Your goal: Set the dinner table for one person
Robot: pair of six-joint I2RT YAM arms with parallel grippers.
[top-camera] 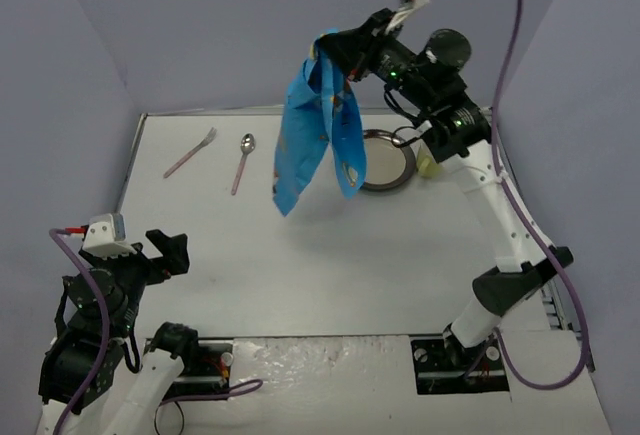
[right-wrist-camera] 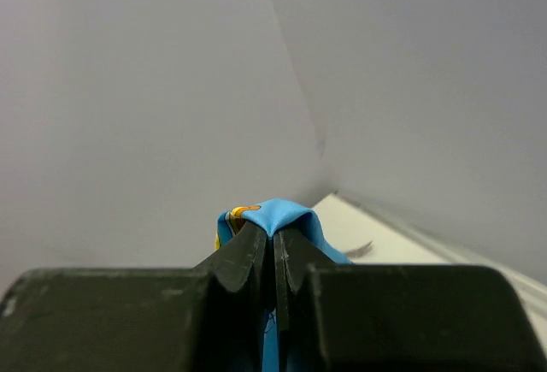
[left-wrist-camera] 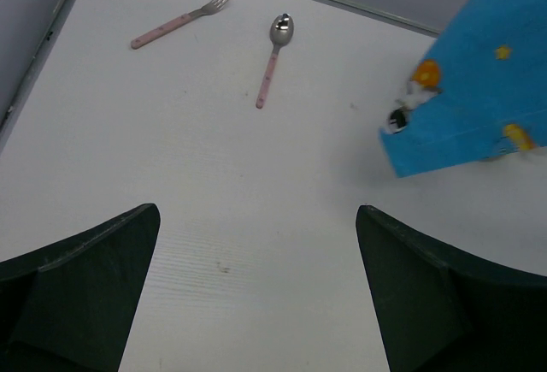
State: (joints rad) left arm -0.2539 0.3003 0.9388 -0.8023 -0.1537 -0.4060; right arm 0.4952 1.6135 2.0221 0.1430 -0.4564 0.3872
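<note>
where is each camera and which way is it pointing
Top external: above and behind, looking down on the table; left arm and right arm show.
Left wrist: low over the near left, facing the fork and spoon; the open left gripper shows.
Right wrist: raised, facing the wall; the right gripper pinches the cloth.
All share the cloth.

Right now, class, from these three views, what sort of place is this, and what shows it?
Probably a robot test cell, not a dining room: plain grey-violet walls box in the large white rectangular tabletop, and two cabled robot arms are bolted at its near edge.
</note>
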